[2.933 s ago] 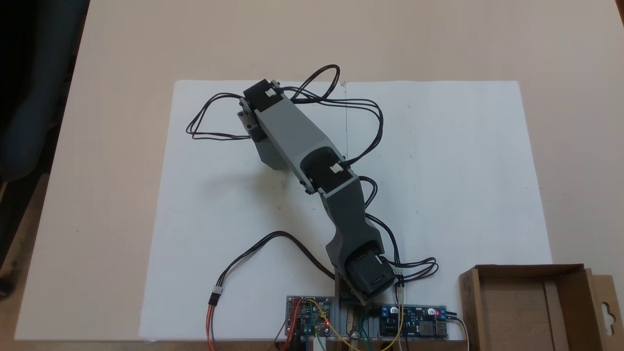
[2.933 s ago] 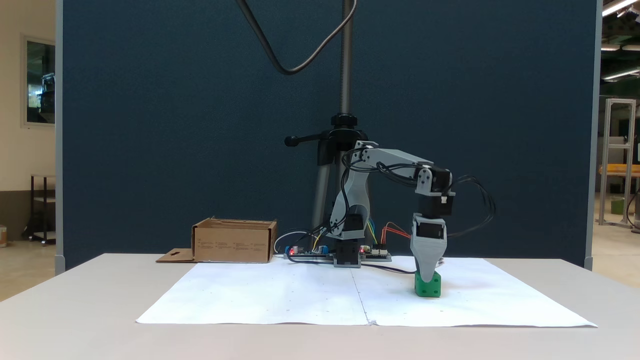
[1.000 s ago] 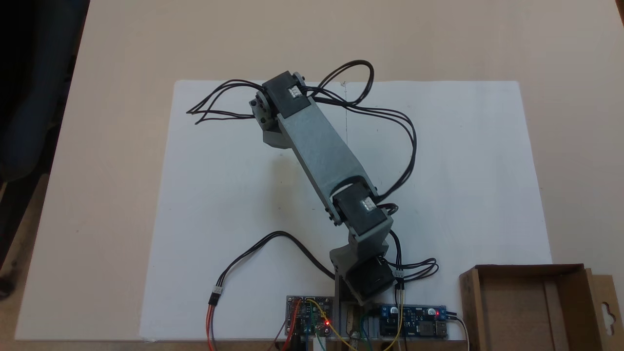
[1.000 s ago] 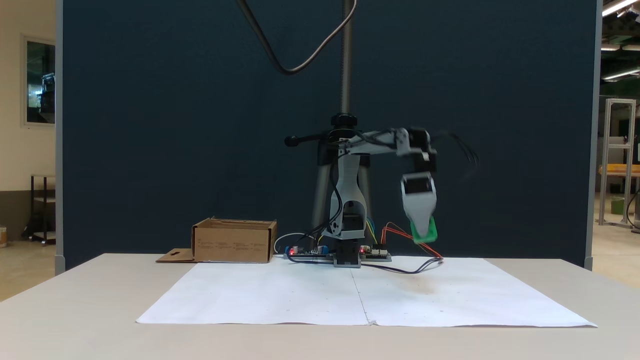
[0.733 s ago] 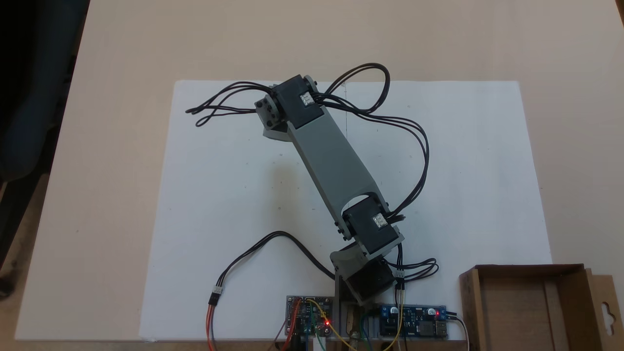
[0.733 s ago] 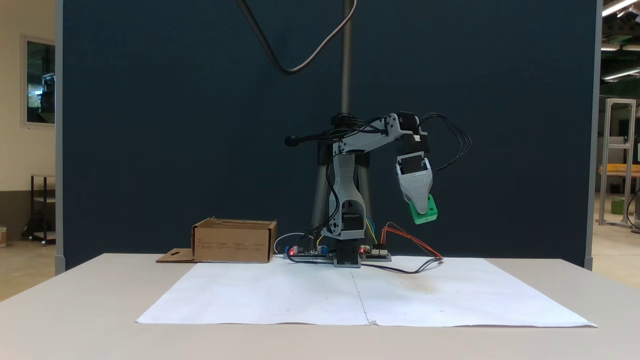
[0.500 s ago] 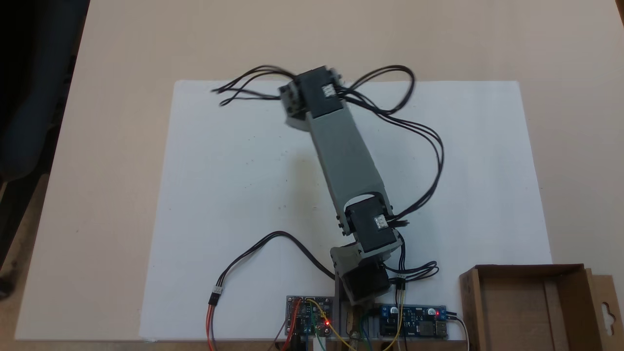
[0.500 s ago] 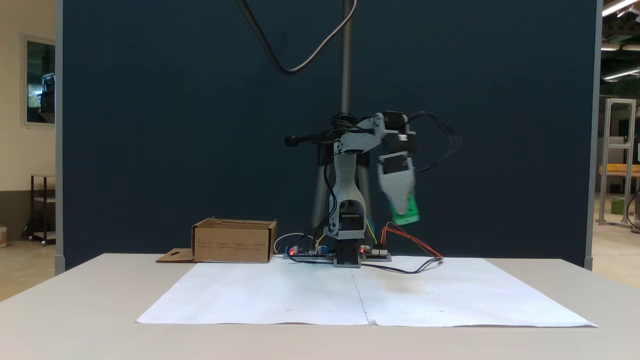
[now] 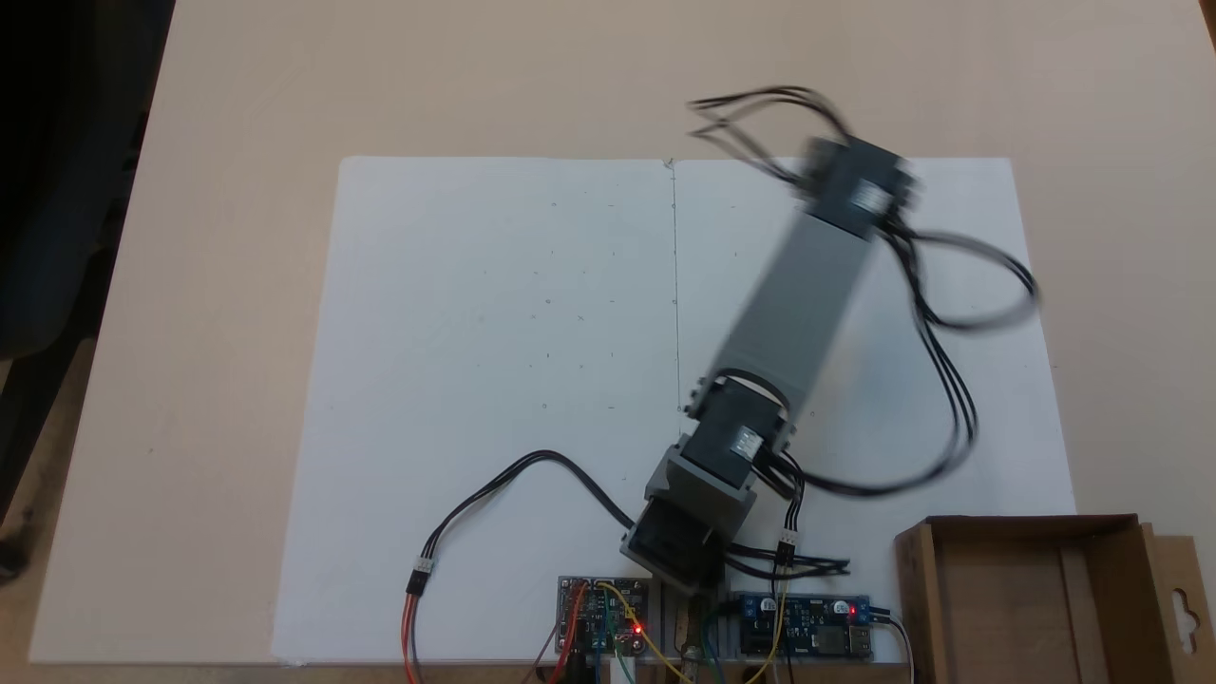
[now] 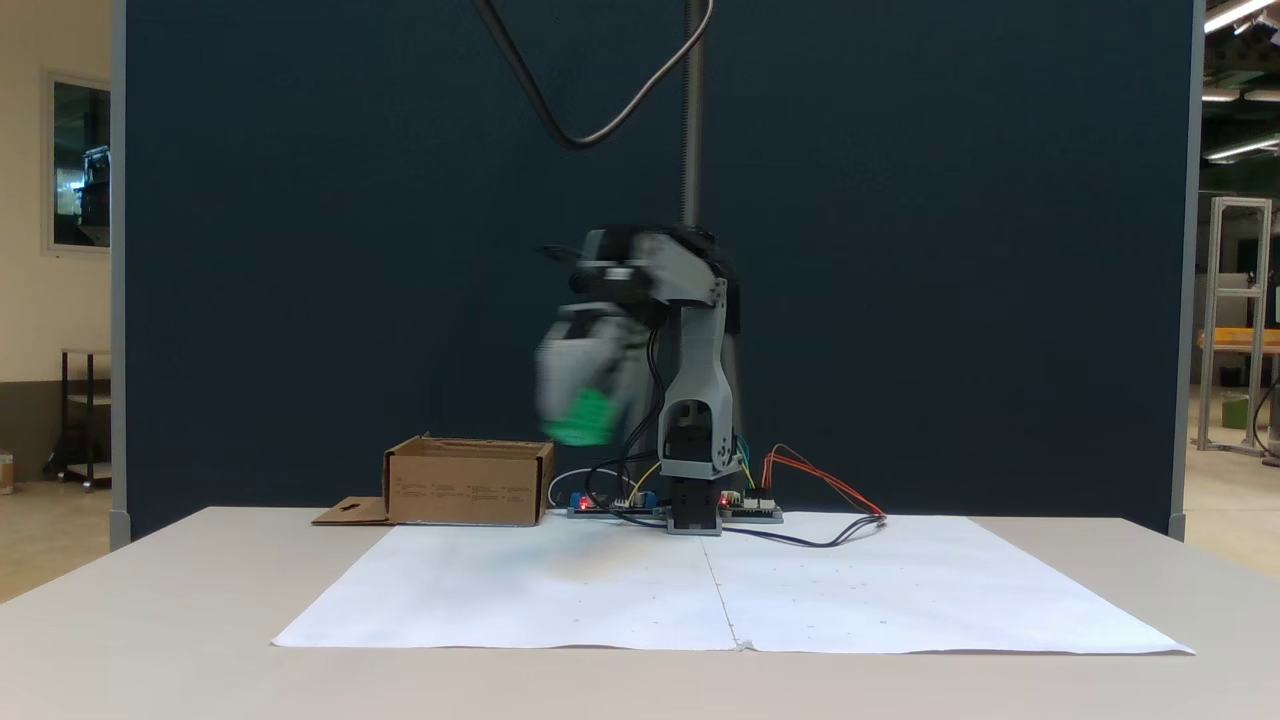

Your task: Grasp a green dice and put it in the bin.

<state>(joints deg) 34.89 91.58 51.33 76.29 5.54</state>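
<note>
Pickup looks done: the pincer [image 10: 578, 425] grips the green dice [image 10: 583, 419] aloft still well short of the bin [image 10: 468, 485], release remaining

Light is even and fairly bright in both fixed views, soft and coming from above, and I see no hard glare. From above, the white paper [image 9: 494, 380] looks slightly bluish and carries only a faint shadow beside the arm [image 9: 798, 294], whose far end and cables smear with motion blur. From the front, the gripper [image 10: 580, 425] and the dice [image 10: 583, 418] are a blurred streak, with a dim shadow on the paper below. Ceiling lamps [image 10: 1235, 15] glow at the upper right. The static things are sharp.
</note>
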